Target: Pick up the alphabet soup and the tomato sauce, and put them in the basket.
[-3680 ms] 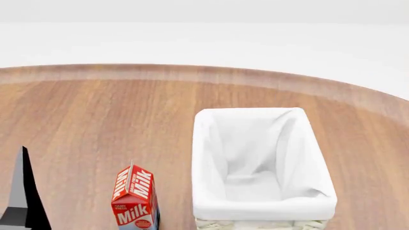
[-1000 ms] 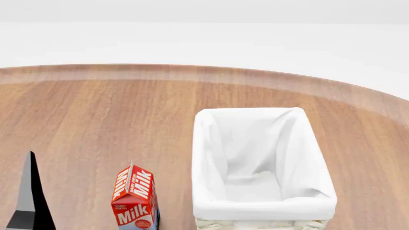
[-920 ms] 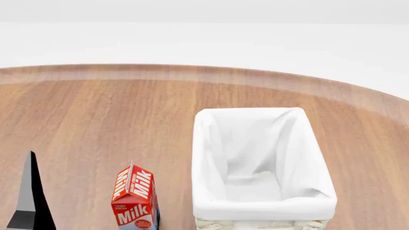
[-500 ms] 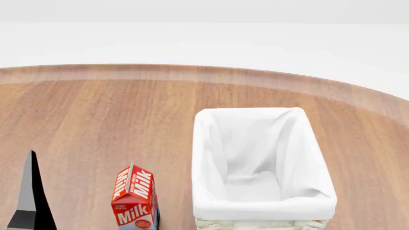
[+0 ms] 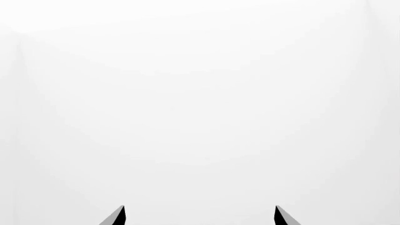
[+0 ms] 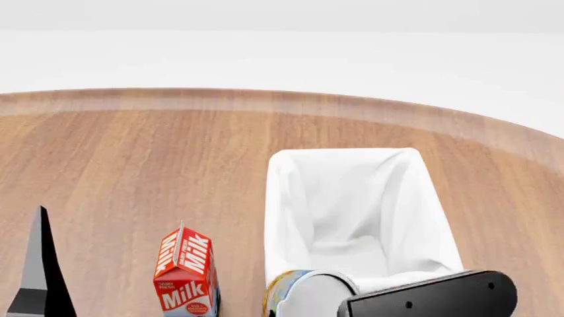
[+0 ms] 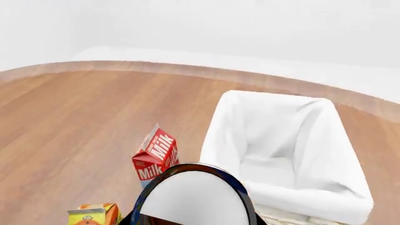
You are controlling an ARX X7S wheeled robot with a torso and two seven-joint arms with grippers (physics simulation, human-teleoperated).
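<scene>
The alphabet soup [image 6: 304, 298], a can with a blue and yellow label and a silvery top, shows at the bottom of the head view, over the near end of the basket [image 6: 275, 218]. My right gripper [image 6: 352, 306] is shut on it, with one black finger [image 6: 432, 300] lying along its right side. In the right wrist view the can's silvery top [image 7: 194, 199] fills the lower middle and hides the jaws. The cream basket [image 7: 218, 136] with its white liner holds nothing. My left gripper [image 5: 200, 216] is open, facing blank white. The tomato sauce is out of view.
A red and white milk carton [image 6: 185, 274] stands just left of the basket, also seen as the milk carton [image 7: 155, 157] in the right wrist view. A yellow-orange carton [image 7: 93, 214] sits nearer me. One left finger [image 6: 37, 271] rises at the head view's left edge. The round wooden table [image 6: 132, 152] curves away behind.
My right gripper has come up into the head view's bottom edge with the alphabet soup, in front of the basket's near end. The left finger has hardly moved.
</scene>
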